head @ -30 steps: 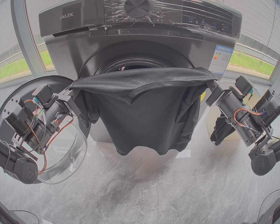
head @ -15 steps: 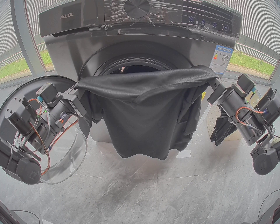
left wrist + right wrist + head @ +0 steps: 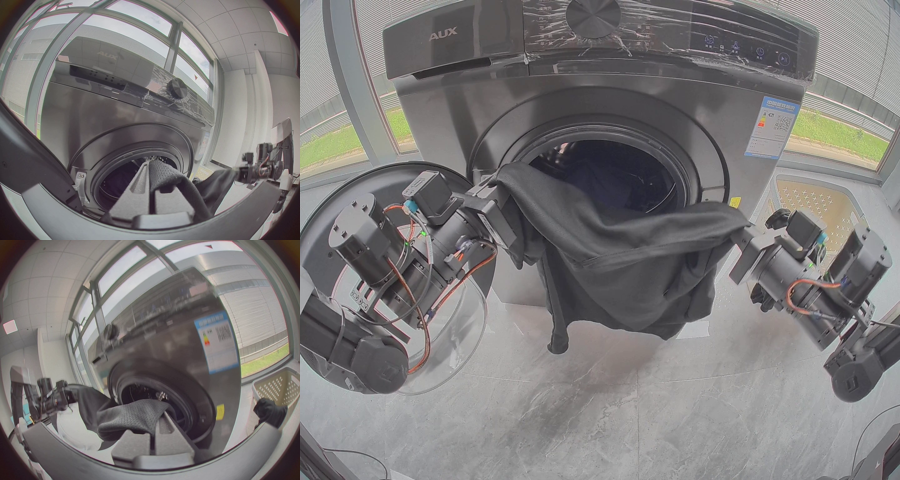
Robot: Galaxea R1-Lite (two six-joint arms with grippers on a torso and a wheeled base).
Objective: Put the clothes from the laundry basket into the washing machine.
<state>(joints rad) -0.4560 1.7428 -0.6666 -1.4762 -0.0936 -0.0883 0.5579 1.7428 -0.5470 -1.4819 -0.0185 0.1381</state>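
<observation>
in the last second i brought both arms in and the right one down. the shirt (image 3: 625, 262), which had been stretched flat and high across the washer (image 3: 456, 119) front, now sagged in a slack sling below the drum (image 3: 612, 178) mouth, so the opening showed again. the left gripper (image 3: 495, 195) had moved close to the rim on the left, and the right gripper (image 3: 739, 237) had dropped lower and nearer on the right. i judged this set up the feed-in: the cloth was off the opening and ready to be pushed through, but none of it was inside yet.

each gripper's fingers were pressed together, pinching one top corner of the shirt; the wrist views showed the cloth bunched over the pads.

the shirt was a thin, dark, pin-holed mesh knit, limp, folding in deep drapes, with its hem hanging clear of the glossy marbled floor (image 3: 637, 406). the washer was smooth grey metal with film wrinkled over its panel. its round door (image 3: 444, 337) stood open at the left, with a clear bulged window. the pale perforated plastic basket (image 3: 819, 200) sat at the right with another dark piece (image 3: 270, 412) over its edge.
</observation>
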